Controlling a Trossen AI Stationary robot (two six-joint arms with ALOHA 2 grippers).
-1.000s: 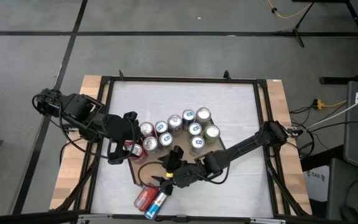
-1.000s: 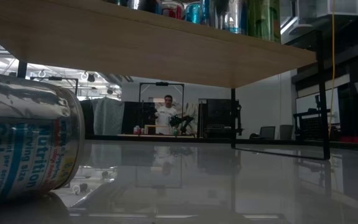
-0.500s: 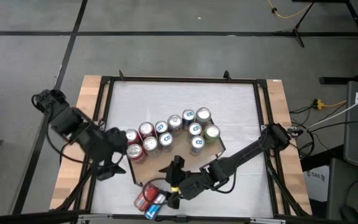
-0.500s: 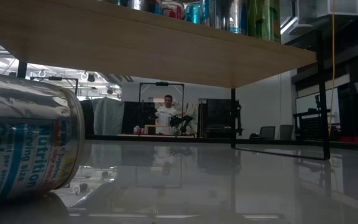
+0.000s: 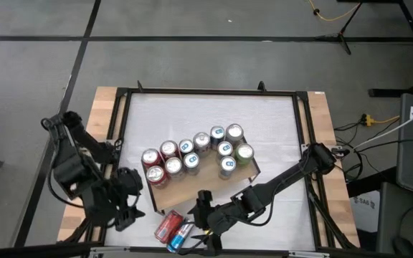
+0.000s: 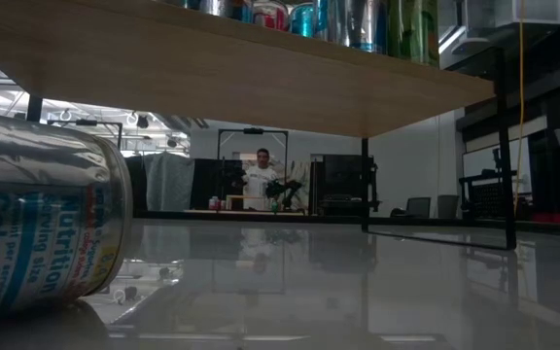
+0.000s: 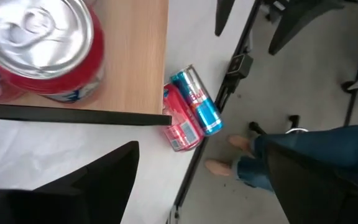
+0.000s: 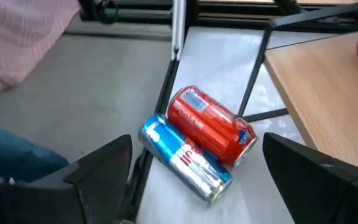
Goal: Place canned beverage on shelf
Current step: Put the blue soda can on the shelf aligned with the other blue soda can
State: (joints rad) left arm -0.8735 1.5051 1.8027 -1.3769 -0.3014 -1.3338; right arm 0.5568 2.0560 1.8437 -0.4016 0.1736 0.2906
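Observation:
The shelf (image 5: 192, 188), a light wooden board on thin black legs, stands mid-table with several upright cans (image 5: 196, 152) on it. A red can (image 5: 166, 226) and a blue-and-silver can (image 5: 181, 235) lie on their sides, side by side, on the white table near its front edge. My right gripper (image 5: 202, 217) hangs open just right of them. In the right wrist view the red can (image 8: 210, 124) and the blue can (image 8: 182, 158) lie ahead of its fingers, untouched. My left gripper (image 5: 129, 209) is open, off the shelf's near left corner. Its wrist view shows a red can (image 7: 42, 43) on the board.
The table's black rim (image 5: 120, 129) and wooden side boards (image 5: 84, 186) frame the work area. A person's legs in jeans (image 7: 303, 152) stand just off the table's near edge. In the low view a lying can (image 6: 37, 228) fills the left, and the shelf's underside (image 6: 212, 68) spans the top.
My left gripper has drawn away from the cans at the shelf's left end, toward the table's near left corner, rolling as it went. My right gripper has shifted a little toward the near edge and the two lying cans, turning. No can has moved.

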